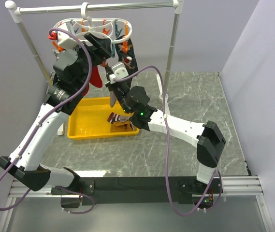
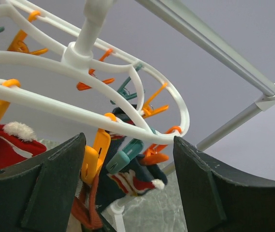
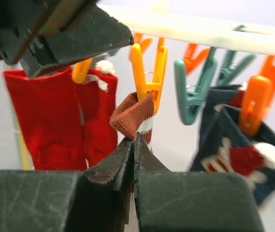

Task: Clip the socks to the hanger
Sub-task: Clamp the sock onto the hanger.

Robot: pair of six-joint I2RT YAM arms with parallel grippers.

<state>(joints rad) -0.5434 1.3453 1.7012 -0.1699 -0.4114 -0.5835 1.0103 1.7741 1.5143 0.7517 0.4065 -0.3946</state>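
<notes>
Pinching brown sock, right tool, red socks, navy sock flanking

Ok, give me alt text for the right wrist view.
The right gripper pinches a brown sock, holding its cuff at the mouth of a yellow clothespin on the white hanger. Red socks hang to the left, a navy patterned sock to the right.

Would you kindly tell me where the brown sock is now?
In the right wrist view the brown sock is central, pinched by the right gripper, its cuff at a yellow clothespin, red socks to its left, teal clothespin to its right.
</notes>
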